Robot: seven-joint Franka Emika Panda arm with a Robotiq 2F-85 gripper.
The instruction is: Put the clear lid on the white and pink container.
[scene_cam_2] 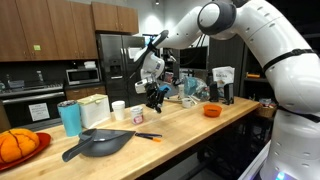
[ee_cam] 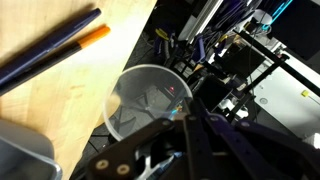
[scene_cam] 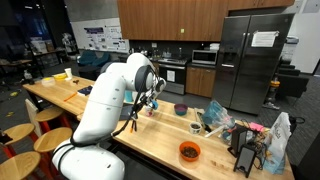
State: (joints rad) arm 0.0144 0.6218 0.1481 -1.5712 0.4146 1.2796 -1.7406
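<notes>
My gripper is shut on the rim of the clear round lid and holds it above the wooden counter. In both exterior views the gripper hangs a little above the counter top. The white and pink container stands on the counter just beside and below the gripper, next to a taller white cup. A pale rounded edge at the lower left of the wrist view may be that container; I cannot tell. The arm hides part of it in the exterior view from behind the robot.
An orange and dark marker lies on the counter. A dark pan, blue cup and orange pumpkin stand nearby. A purple bowl, an orange bowl and clutter sit farther along.
</notes>
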